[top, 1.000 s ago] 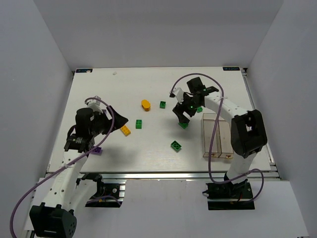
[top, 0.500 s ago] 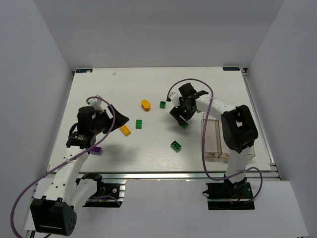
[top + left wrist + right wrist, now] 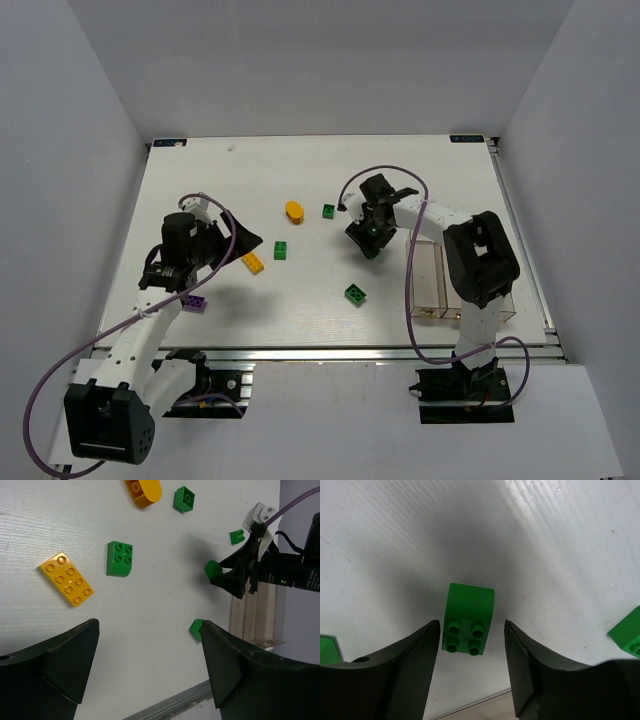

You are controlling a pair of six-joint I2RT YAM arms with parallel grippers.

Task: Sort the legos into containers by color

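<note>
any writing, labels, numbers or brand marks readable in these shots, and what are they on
No text can be read in any view.
far-left sticker at a far corner of the table: too small to read.
far-right sticker at the other far corner: too small to read.
Studs of the green brick and the yellow brick: no legible brand mark.

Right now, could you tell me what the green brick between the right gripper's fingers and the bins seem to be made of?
Green brick: likely moulded plastic, smooth and evenly coloured, with crisp round studs. Bins: apparently clear rigid plastic; the table shows through their walls.
</note>
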